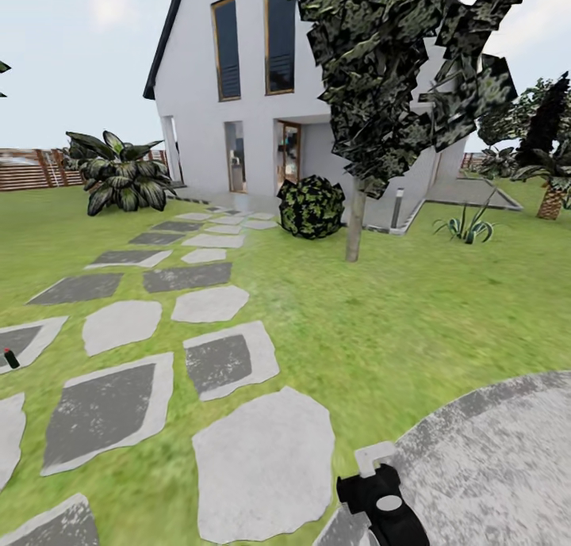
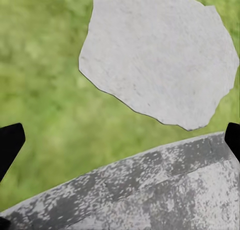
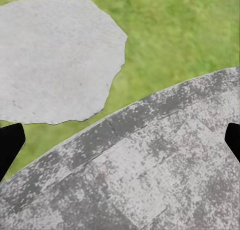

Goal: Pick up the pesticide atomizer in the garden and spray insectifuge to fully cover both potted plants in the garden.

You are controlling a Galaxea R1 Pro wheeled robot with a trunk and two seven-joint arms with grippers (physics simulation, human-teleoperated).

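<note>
Nearest you, at the bottom edge of the head view, a black gripper (image 1: 379, 494) hangs over the rim of the paved circle (image 1: 507, 451). The pesticide atomizer (image 1: 10, 358) stands tilted at far left on a stepping stone (image 1: 24, 340), well apart, nearer your left arm. Both wrist views show the jaws spread and empty above grass (image 2: 45, 64) and paving.

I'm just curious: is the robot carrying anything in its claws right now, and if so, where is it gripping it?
Nothing. Both wrist views show wide-open jaws with only grass and paving between them.
</note>
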